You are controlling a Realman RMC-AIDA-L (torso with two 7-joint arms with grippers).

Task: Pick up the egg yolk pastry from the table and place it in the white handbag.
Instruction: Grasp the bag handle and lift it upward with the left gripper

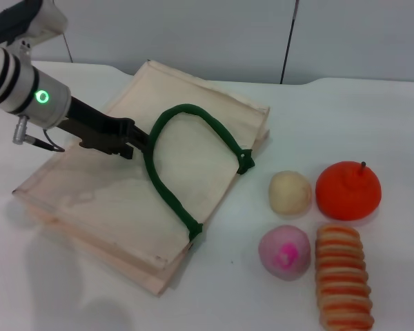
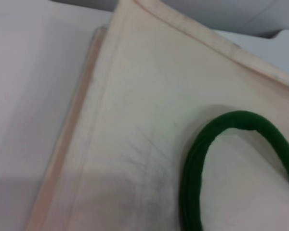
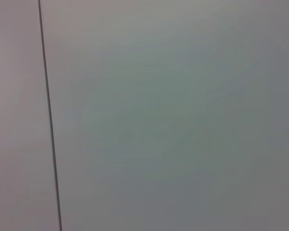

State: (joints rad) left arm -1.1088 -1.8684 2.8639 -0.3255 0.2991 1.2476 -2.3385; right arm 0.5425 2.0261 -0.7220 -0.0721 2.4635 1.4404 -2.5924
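The egg yolk pastry, a pale cream-yellow ball, sits on the white table right of the bag. The white handbag lies flat on the table at the left, and one dark green handle arches over its top face. My left gripper is low over the bag, its tip right against the left side of that handle. The left wrist view shows the bag's fabric and the green handle close up. My right gripper is out of view; its wrist view shows only a plain grey surface.
An orange fruit sits right of the pastry. A pink ball with a magenta spot and a striped orange-cream roll lie in front of them. A grey wall stands behind the table.
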